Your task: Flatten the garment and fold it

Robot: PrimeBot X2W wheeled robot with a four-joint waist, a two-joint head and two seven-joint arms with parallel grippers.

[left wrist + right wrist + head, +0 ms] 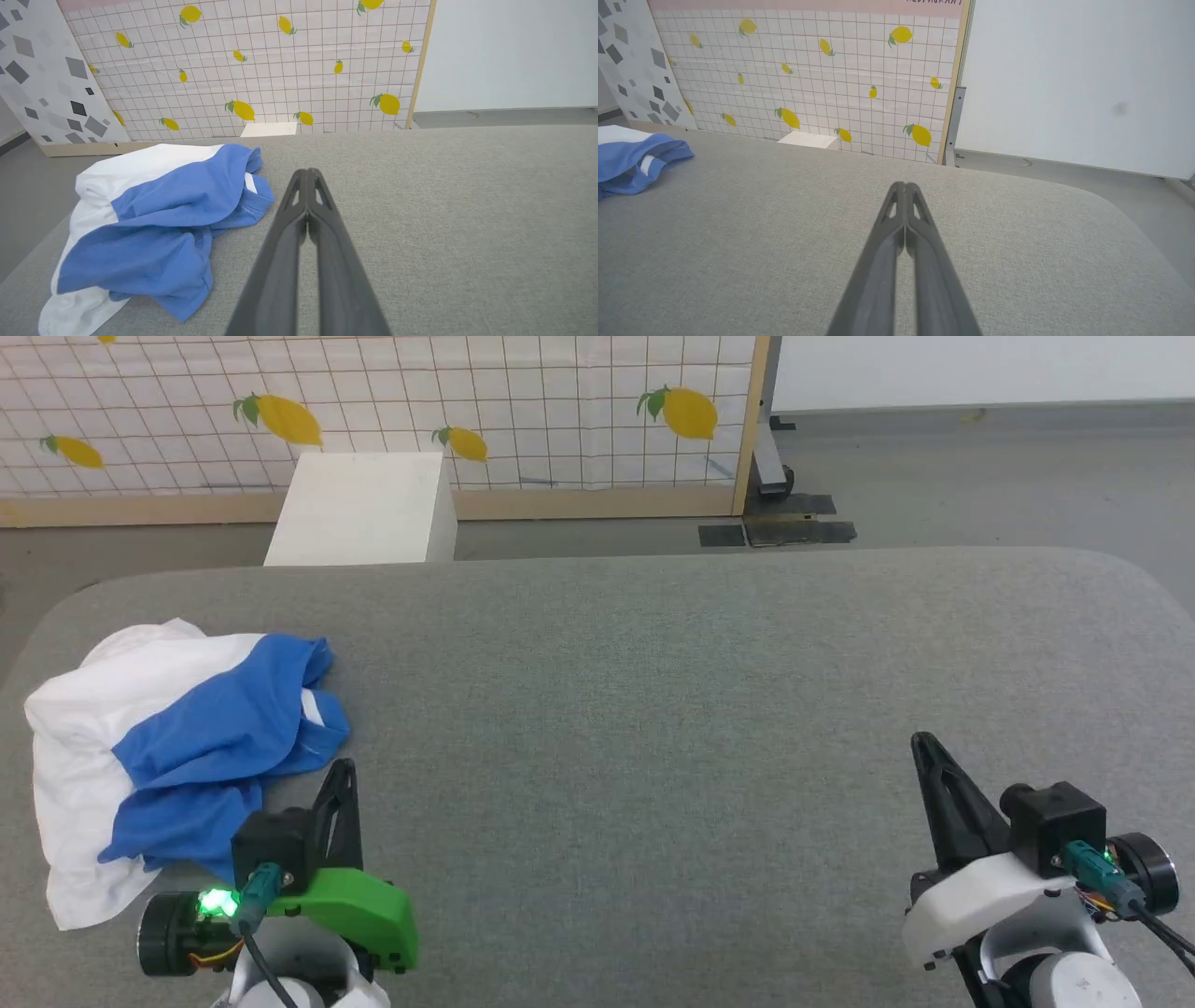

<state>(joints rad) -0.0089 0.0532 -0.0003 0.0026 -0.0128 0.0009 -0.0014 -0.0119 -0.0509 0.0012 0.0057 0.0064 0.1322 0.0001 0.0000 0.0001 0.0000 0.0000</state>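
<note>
The garment [177, 737], white with big royal-blue sections, lies crumpled in a heap at the left end of the grey padded table [653, 691]. It also appears in the left wrist view as the garment [154, 219] and at the left edge of the right wrist view as the garment [630, 161]. My left gripper [344, 767] is shut and empty, its tip just right of the heap's near edge, apart from the cloth. My right gripper [920, 739] is shut and empty over bare table at the lower right. Both show pressed-together fingers: left gripper [307, 172], right gripper [904, 185].
A white box [364, 509] stands on the floor behind the table's far edge. A lemon-print grid screen [467, 401] with a wooden frame runs along the back. Grey floor lies beyond the table's rounded right corner [1120, 569].
</note>
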